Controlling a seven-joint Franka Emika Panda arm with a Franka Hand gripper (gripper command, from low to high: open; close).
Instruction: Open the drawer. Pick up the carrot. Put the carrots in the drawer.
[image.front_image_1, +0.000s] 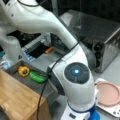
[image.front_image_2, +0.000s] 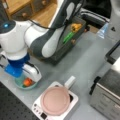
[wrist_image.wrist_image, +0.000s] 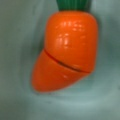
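In a front view the drawer (image.front_image_1: 37, 86) stands open, holding a yellow vegetable (image.front_image_1: 24, 71) and a green vegetable (image.front_image_1: 38, 77). In a front view the tool (image.front_image_2: 25, 79) hangs over the carrot (image.front_image_2: 27, 81) in a teal bowl (image.front_image_2: 18, 85); its grip cannot be told. The wrist view fills with the carrot (wrist_image.wrist_image: 66, 52).

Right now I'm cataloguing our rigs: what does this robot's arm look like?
The arm is glossy white with rounded links and dark grey joint sections. One round dark joint cap carries a glowing blue light. A thin black cable runs along it, and a blue collar sits above the white gripper.
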